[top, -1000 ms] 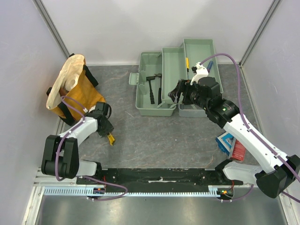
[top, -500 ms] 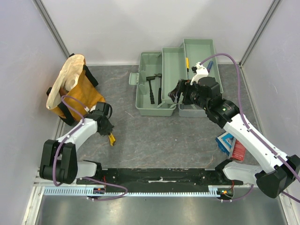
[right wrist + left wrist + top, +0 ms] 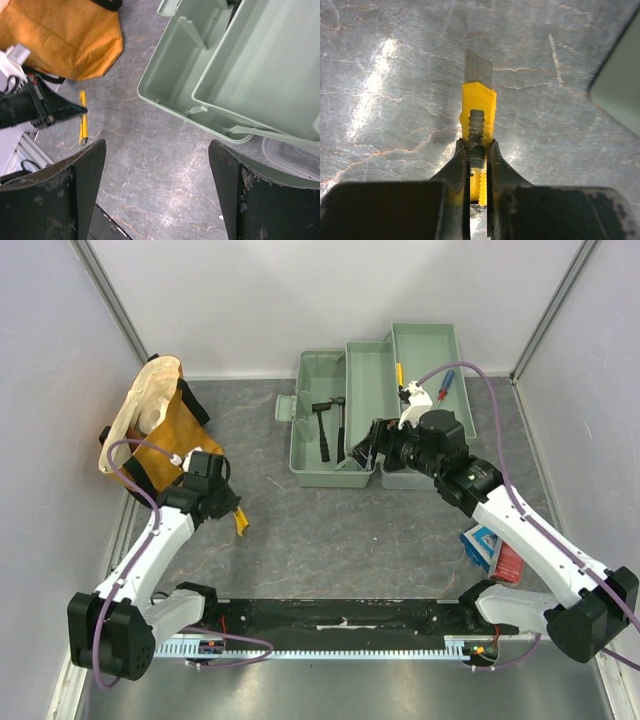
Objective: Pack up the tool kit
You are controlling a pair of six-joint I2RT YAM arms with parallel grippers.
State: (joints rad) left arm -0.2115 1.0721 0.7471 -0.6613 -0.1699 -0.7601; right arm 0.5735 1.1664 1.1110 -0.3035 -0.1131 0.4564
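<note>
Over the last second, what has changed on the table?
The left hand, shut on the yellow utility knife, has swung away from the arm bases, the knife moving with it. The right hand edged left over the toolbox and is open. The hammer and yellow bag stayed put.

Mustard cloth bag (image 3: 160,425) far left; blue-red packets (image 3: 497,550) right
</note>
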